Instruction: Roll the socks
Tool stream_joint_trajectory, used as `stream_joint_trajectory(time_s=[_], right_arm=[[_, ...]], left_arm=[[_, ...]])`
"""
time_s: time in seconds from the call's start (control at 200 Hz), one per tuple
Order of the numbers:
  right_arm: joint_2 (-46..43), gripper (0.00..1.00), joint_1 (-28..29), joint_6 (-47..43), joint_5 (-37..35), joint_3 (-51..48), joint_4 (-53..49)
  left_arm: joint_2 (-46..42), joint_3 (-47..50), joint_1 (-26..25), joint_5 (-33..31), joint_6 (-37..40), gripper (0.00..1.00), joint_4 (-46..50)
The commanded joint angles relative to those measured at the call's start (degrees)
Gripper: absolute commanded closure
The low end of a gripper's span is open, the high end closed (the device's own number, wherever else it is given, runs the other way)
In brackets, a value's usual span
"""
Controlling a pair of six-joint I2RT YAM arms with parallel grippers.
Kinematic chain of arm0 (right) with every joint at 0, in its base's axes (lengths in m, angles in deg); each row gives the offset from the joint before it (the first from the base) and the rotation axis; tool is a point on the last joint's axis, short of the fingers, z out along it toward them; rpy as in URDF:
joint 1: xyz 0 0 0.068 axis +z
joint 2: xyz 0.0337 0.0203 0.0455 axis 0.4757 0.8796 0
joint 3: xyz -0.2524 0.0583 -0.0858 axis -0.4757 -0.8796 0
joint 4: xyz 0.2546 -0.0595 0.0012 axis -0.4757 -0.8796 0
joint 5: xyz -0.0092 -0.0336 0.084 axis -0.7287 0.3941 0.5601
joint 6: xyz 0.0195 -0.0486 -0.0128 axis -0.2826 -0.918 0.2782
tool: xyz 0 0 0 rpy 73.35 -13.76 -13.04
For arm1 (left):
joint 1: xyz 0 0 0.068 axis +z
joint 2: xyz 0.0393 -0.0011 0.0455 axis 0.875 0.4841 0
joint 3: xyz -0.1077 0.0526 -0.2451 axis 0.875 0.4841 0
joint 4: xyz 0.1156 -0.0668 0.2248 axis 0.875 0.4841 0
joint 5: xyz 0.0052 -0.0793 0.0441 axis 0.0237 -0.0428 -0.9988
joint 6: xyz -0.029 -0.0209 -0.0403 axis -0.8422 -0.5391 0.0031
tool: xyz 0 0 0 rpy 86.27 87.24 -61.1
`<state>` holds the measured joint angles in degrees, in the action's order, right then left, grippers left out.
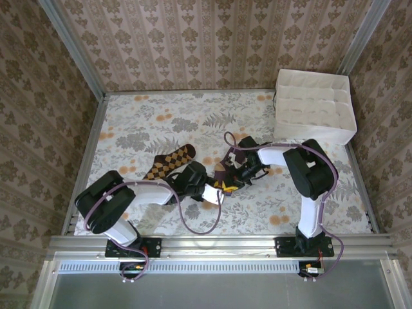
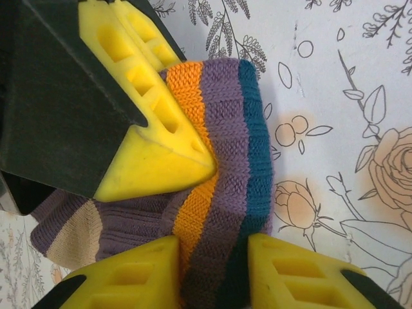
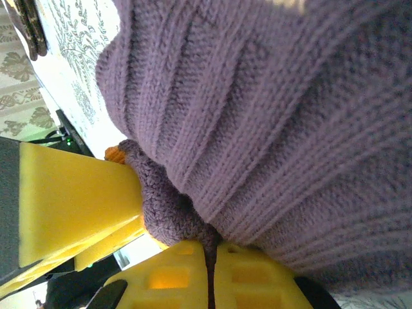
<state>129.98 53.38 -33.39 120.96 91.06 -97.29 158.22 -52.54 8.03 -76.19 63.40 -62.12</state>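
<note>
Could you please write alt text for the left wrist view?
A purple sock with orange and blue stripes lies on the floral tablecloth, between the left gripper's part-open fingers at the bottom. The right gripper grips it from upper left.

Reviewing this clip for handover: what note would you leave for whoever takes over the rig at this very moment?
Grippers: the left gripper is part open around the purple striped sock, with fabric filling the gap between its fingers. The right gripper is shut on the same sock, pinching a fold of plain purple knit.
Things: the purple striped sock is bunched between both grippers at mid-table. The brown checked sock lies flat on the table to their left.
Done: the purple one is partly gathered but not yet a ball.
Left: finish rolling it, then roll the brown one.
</note>
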Motion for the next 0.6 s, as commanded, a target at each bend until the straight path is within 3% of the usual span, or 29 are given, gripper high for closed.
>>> stream_joint_trajectory(time_s=[0.0, 0.155, 0.215, 0.29, 0.385, 0.595], right_arm=[[4.4, 0.94, -0.1, -2.2, -9.5, -2.0, -7.7], [3.9, 0.9, -1.0, -3.4, -8.8, -1.0, -9.3], [2.5, 0.87, -1.3, -3.4, -8.6, -1.2, -9.2], [0.1, 0.79, -1.9, -3.2, -8.6, -2.1, -8.5], [-3.5, 0.69, -3.4, -2.6, -7.6, -3.8, -6.4], [-11.6, 0.59, -5.7, -0.8, -6.0, -8.7, 0.6]], left_arm=[[3.2, -0.2, -1.1, -1.4, 2.5, 0.68, 6.6], [5.5, -2.1, -3.0, -3.1, 3.6, 0.7, 10.9], [5.8, -3.9, -3.3, -2.5, 2.9, 0.8, 14.8], [6.2, -6.9, -3.5, -1.7, 1.0, 1.0, 20.3], [6.7, -10.1, -4.1, -0.9, -1.9, 1.0, 25.8], [8.1, -16.4, -3.9, 3.9, -8.6, 1.0, 34.7]])
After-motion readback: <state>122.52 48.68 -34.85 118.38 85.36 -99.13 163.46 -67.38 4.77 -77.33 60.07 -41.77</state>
